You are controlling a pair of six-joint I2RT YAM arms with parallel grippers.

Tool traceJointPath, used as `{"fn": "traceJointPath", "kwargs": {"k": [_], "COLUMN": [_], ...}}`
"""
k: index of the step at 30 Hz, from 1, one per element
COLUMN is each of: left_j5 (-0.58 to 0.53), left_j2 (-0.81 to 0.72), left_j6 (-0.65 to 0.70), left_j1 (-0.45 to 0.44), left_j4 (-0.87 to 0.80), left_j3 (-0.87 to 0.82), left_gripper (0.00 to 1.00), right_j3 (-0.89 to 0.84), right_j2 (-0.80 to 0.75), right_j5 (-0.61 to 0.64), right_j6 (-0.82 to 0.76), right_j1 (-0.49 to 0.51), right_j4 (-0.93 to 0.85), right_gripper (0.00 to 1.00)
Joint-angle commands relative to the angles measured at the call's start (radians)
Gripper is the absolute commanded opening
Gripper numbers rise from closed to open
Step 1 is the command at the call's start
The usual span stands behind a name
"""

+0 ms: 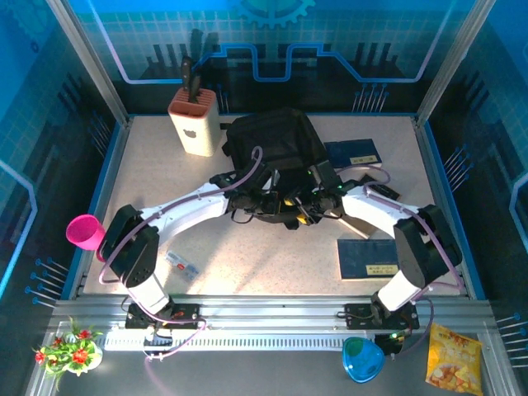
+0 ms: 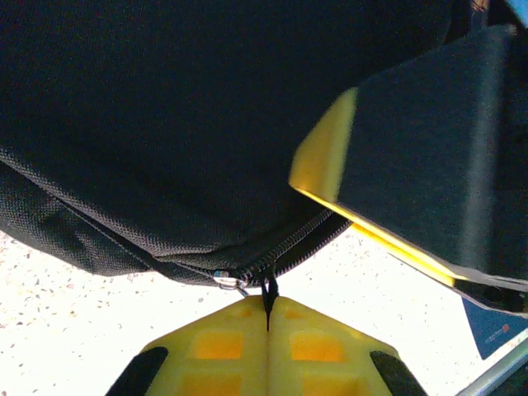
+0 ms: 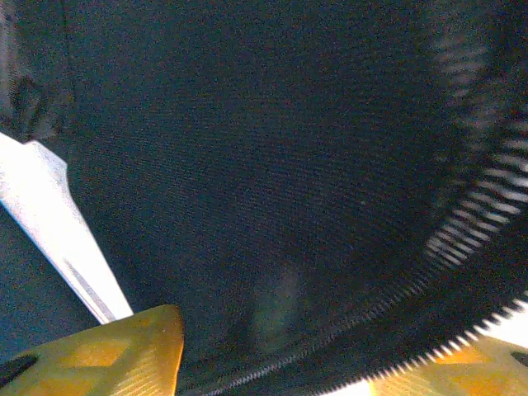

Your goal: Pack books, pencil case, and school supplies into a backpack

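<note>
We see the backpack (image 1: pixel 272 144) lying mid-table, its near zipper edge against both claws. The left gripper (image 2: pixel 268 307) is pinched together on the zipper pull (image 2: pixel 267 289), and the right gripper (image 3: pixel 280 363) stands apart astride the zipper teeth (image 3: pixel 462 231). From above, the right gripper's yellow fingers show against the black fabric, but we cannot tell whether the right fingers touch cloth.

Robot lab cell; aluminium frame (image 1: pixel 87 58) around a speckled table (image 1: pixel 247 256); blue printed panels (image 1: pixel 371 33), gear graphic (image 1: pixel 272 8) far; left arm (image 1: pixel 165 216), right arm (image 1: pixel 388 216) bolted to near rail (image 1: pixel 272 318)
</note>
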Motion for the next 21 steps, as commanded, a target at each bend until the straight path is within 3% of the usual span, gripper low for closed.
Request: {"fn": "traceJointPath", "kwargs": {"k": [1, 7, 16, 21], "left_j5": [0.049, 0.024, -0.116, -0.199], "left_j2": [-0.052, -0.076, -0.105, -0.093], "left_j6": [0.005, 0.000, -0.049, -0.081], "left_j1": [-0.009, -0.008, -0.005, 0.006], "left_j4": [0.024, 0.021, -0.026, -0.089], "left_j3": [-0.039, -0.080, -0.165, -0.186], "left_gripper": [0.00, 0.00, 0.00, 0.00], "right_j3": [0.048, 0.070, 0.056, 0.049], "right_j2": [0.051, 0.095, 0.035, -0.015], "right_j5": [-0.018, -0.017, 0.049, 0.092], "right_j6": [0.049, 0.050, 0.017, -0.008], "right_j1": [0.018, 0.027, 0.014, 0.010], "right_j4": [-0.037, -0.054, -0.049, -0.043], "right_gripper": [0.57, 0.47, 0.11, 0.06]}}
